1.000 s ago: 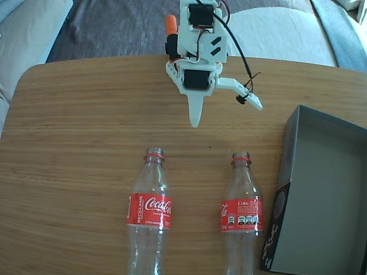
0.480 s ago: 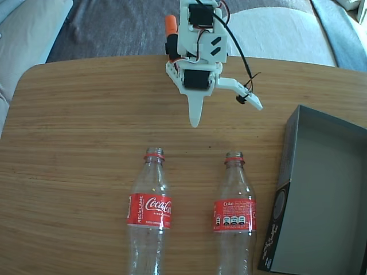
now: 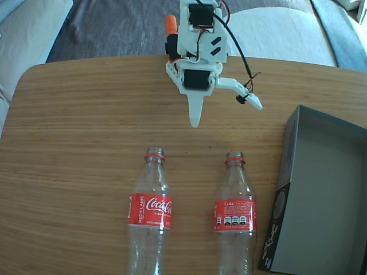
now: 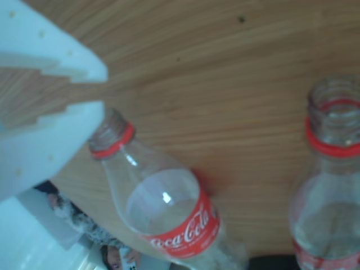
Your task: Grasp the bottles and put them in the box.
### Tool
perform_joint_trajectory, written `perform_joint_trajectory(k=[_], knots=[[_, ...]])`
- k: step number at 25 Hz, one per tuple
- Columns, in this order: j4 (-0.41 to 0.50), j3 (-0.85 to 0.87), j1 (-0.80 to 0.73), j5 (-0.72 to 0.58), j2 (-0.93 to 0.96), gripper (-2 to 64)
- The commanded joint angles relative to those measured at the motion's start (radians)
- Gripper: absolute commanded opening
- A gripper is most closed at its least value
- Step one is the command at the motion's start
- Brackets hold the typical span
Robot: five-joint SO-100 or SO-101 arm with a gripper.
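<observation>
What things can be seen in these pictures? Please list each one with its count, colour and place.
Coca-Cola bottles: two, clear with red labels and red neck rings, capless, standing side by side near the front edge of the table in the fixed view, left one, right one.
Box: one, dark grey, open, nothing inside, at the right edge of the table.
Table: one, light brown wood grain.
Cushions: pale, behind the table.
Arm: one, white with black servos, at the far table edge.
Gripper: one, white, jaws apart, holding nothing, behind the bottles.
</observation>
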Motion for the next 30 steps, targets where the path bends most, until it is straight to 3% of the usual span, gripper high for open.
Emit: perform_joint_trajectory(k=[1, 12, 22, 28, 30], knots=[[-0.002, -0.009, -0.008, -0.005, 0.002, -0.3], [0.003, -0.103, 0.0, -0.005, -0.023, 0.1], [-0.014, -0.443, -0.009, -0.005, -0.499, 0.3], [-0.017, -0.68, -0.066, -0.006, -0.701, 17.2], [-0.02, -0.741, -0.071, -0.006, -0.787, 20.1]])
